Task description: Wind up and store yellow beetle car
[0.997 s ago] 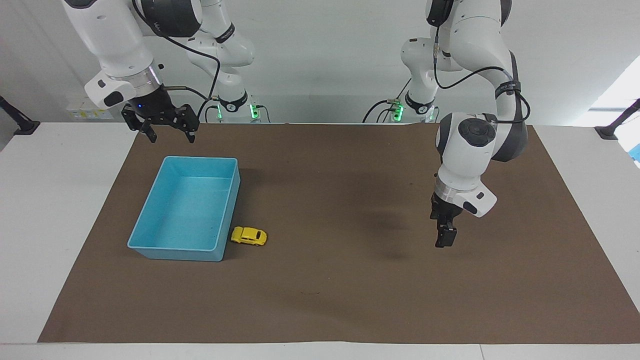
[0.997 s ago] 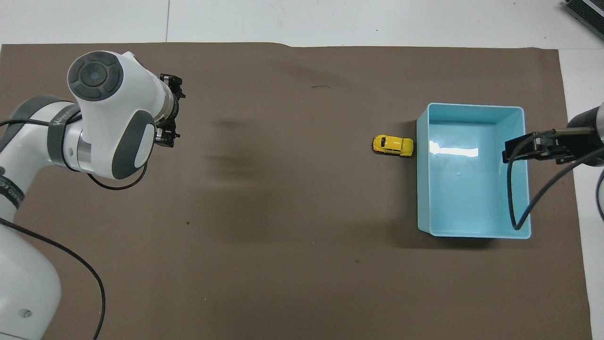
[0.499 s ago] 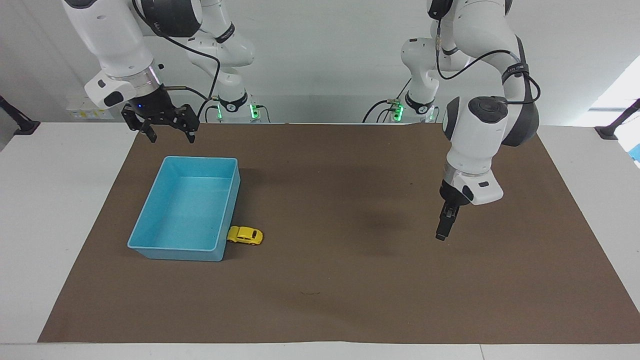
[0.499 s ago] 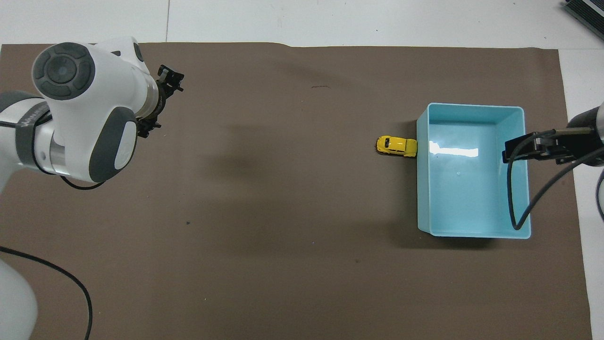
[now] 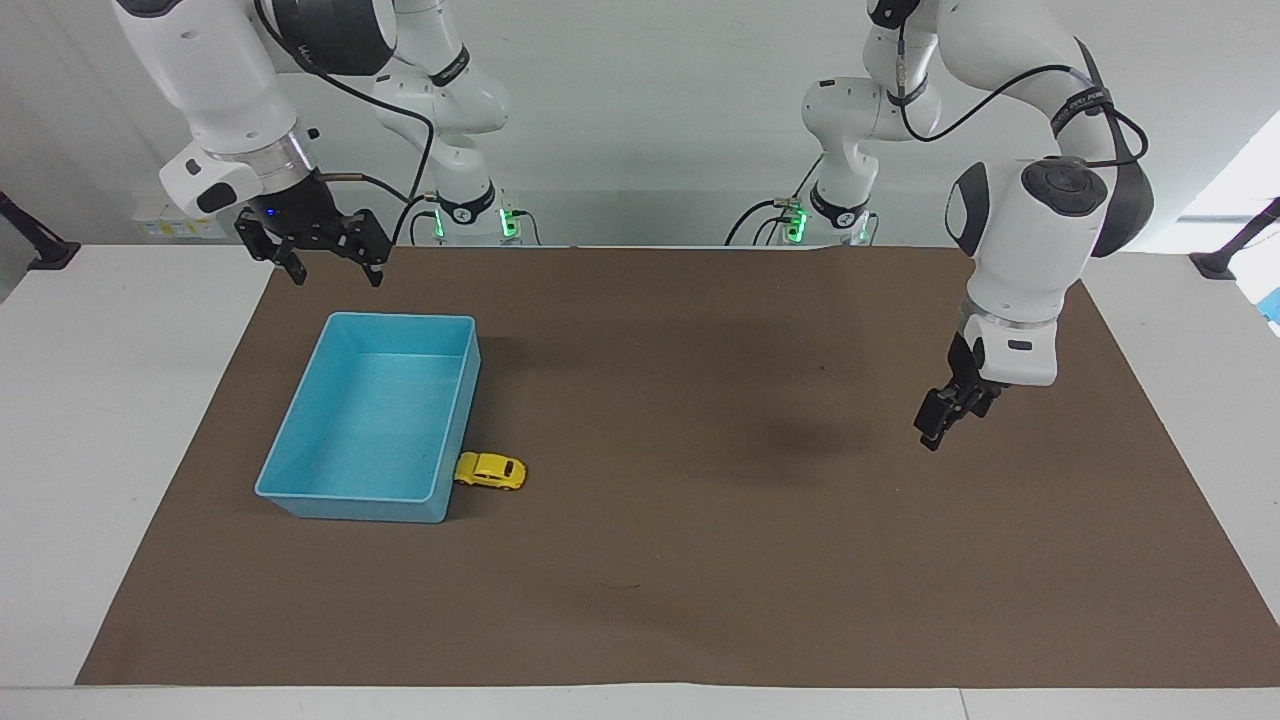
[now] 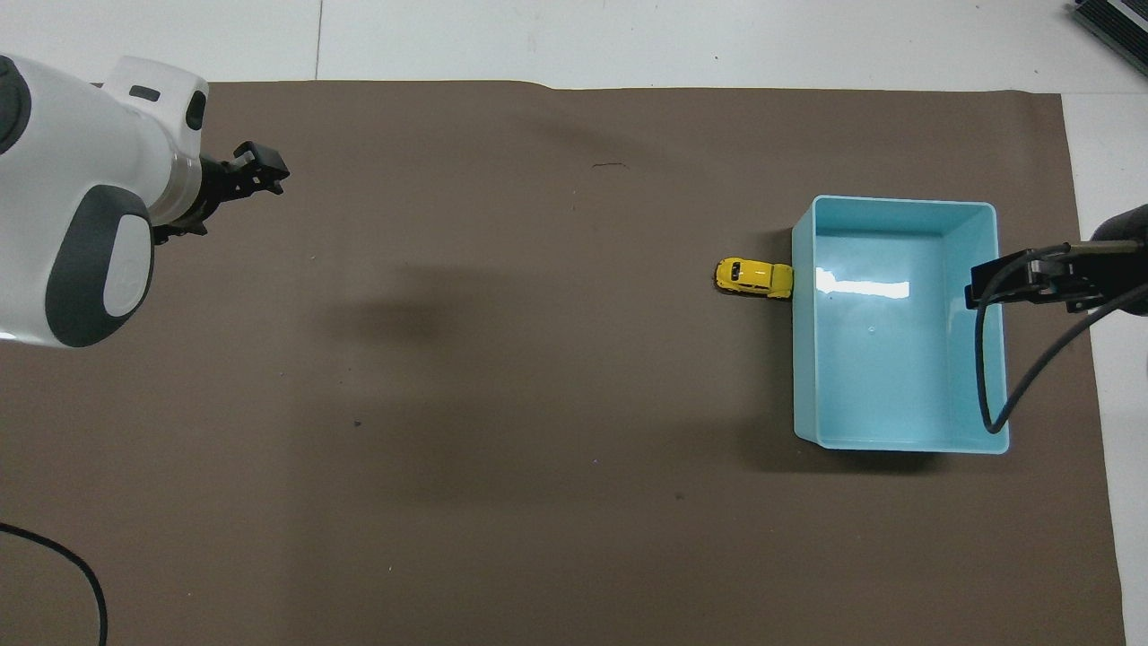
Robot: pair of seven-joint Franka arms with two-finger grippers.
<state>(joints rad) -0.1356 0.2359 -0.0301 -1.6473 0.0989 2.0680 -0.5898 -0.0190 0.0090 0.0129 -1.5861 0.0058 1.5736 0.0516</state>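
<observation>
Since the earlier frames the car (image 5: 490,471) rolled up against the bin (image 5: 300,430) and stopped; the left pincer (image 5: 938,425) swung out toward its own end of the bench (image 5: 60,400) and rose; the right pincer (image 5: 318,252) barely shifted

Car now: on the brown mat (image 5: 700,560), upright on its wheels, one end touching the bin's long wall near the corner farthest from the robots. Not in the bin. Bin empty

Left pincer: up over bare mat, well apart from the car, carrying nothing; seen edge-on, but fingers judged spread. Right pincer: hanging high over the bin's long wall opposite the car, fingers spread, carrying nothing

Judgement: storing not done; whether any spring tension is left cannot be told

Risks from here:
- Car sits tight to the wall. A pincer descending with one finger on the bin side would strike the rim or shove the bin, since no gap shows there
- Gripping end to end fails likewise: one end is against the wall
- Rounded, small body: an off-centre pinch could squirt it out or send it rolling on its wheels
- If still wound, a nudge may set it off along the wall
- Right arm's cable hangs over the bin in the overhead view; could snag the rim on a reach
</observation>
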